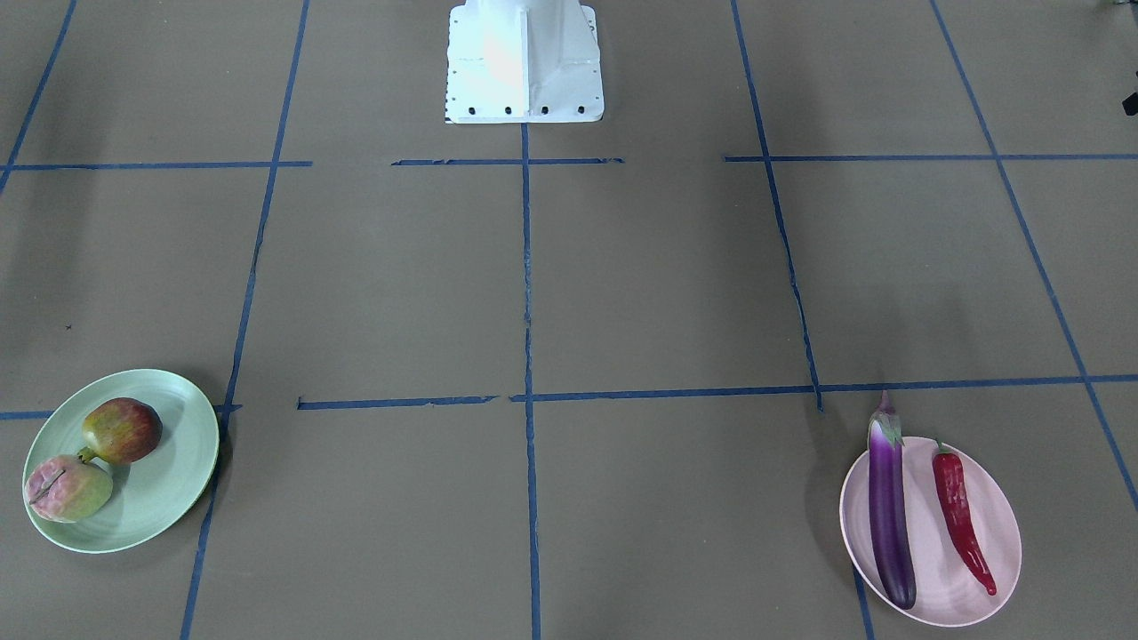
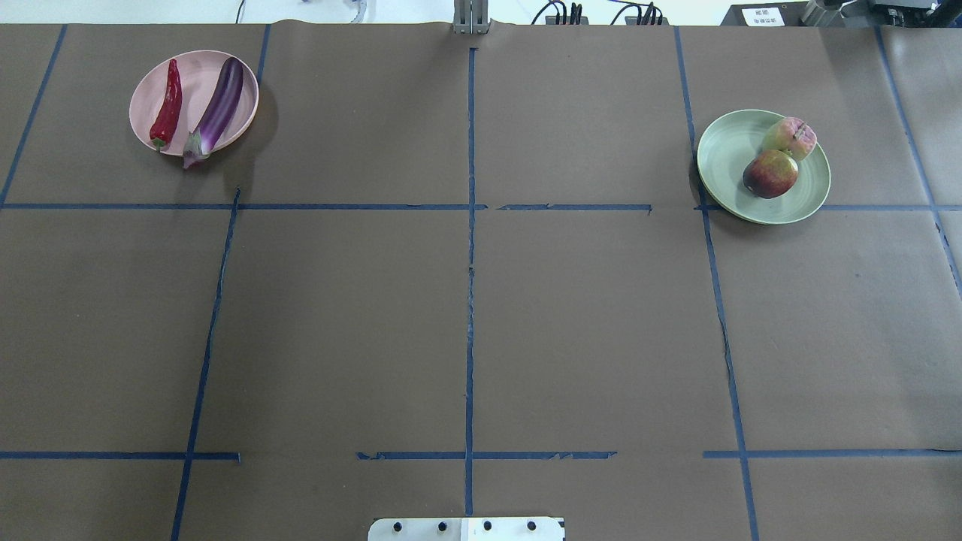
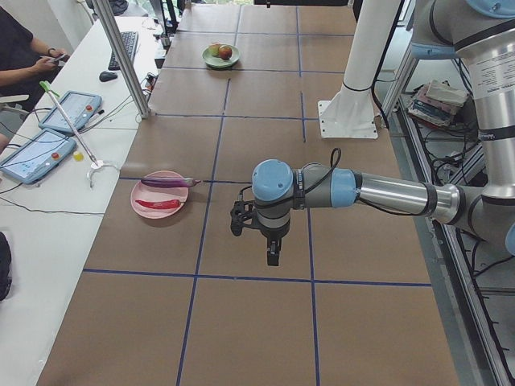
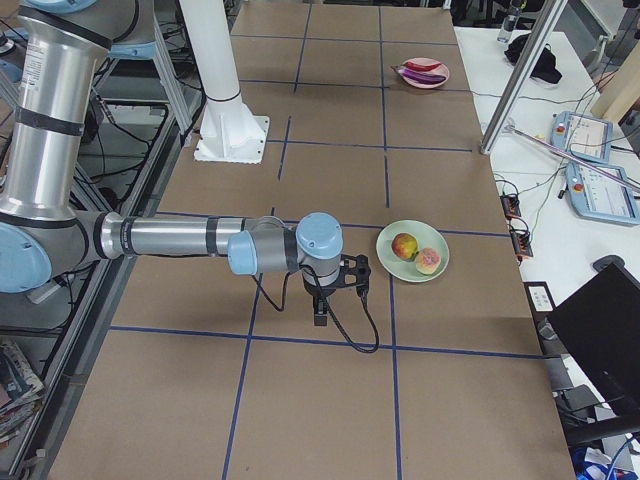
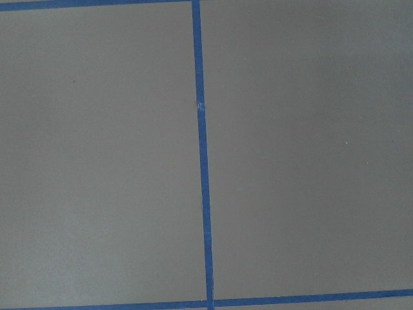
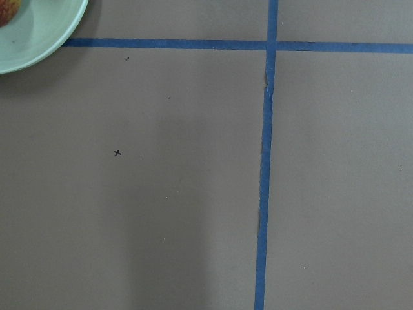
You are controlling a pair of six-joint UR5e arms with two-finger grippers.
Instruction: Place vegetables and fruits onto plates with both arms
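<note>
The eggplant (image 1: 889, 516) and the red chili pepper (image 1: 960, 511) lie side by side on the pink plate (image 1: 996, 533). The peach-like fruit (image 1: 68, 488) and the pomegranate-like fruit (image 1: 123, 430) sit touching on the mint green plate (image 1: 169, 498). My left gripper (image 3: 271, 253) hangs over bare table, apart from the pink plate (image 3: 145, 191), and nothing shows in it. My right gripper (image 4: 320, 315) hangs over bare table beside the green plate (image 4: 390, 258). Both show only in the side views, so I cannot tell whether they are open or shut. The right wrist view shows the green plate's rim (image 6: 39, 39).
The white base block (image 1: 524, 62) stands at the table's robot side. Blue tape lines (image 2: 470, 263) grid the brown table. A metal pole (image 3: 121, 56) and a desk with tablets (image 3: 36, 153) and an operator stand beyond the far edge.
</note>
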